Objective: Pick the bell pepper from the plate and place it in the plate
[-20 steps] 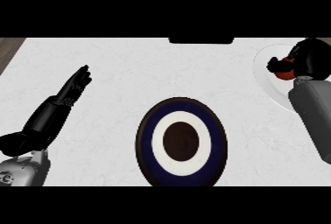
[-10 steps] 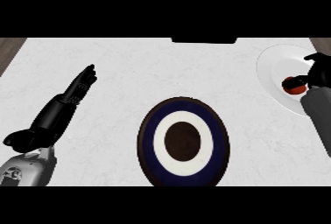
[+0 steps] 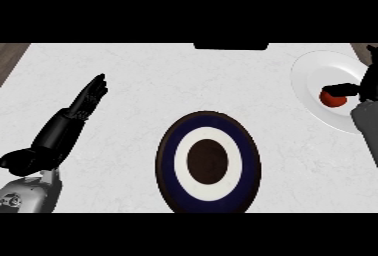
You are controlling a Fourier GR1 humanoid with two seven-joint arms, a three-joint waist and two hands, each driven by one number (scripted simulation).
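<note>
White counter: two plates, seemingly one bell pepper.

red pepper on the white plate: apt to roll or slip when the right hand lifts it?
Probably yes. The bell pepper looks small, rounded and smooth, so it may roll on the white plate, whose glossy face seems to slope inward. The right hand shows only a digit at the pepper's top, so it could squirt sideways. Likely light and stiff.
</note>
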